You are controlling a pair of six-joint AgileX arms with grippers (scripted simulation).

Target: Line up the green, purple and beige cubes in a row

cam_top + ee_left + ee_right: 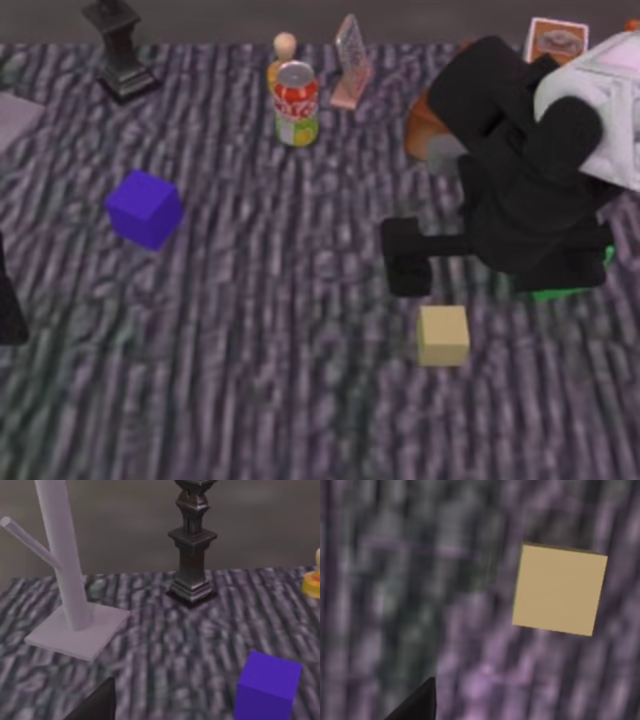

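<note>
Beige cube (443, 335) is ringed by bare cloth (300, 400); green cube (565, 290) is mostly hidden under right gripper (410, 258), whose grip is unclear.

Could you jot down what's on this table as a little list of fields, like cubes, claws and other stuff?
purple cube: left side, alone
beige cube: right of centre, free on the cloth
green cube: mostly hidden under the right arm
right claw: just behind the beige cube, holding nothing
left arm: parked at the left edge
clutter: can, dark pedestal, both at the back
row: not formed yet
</note>
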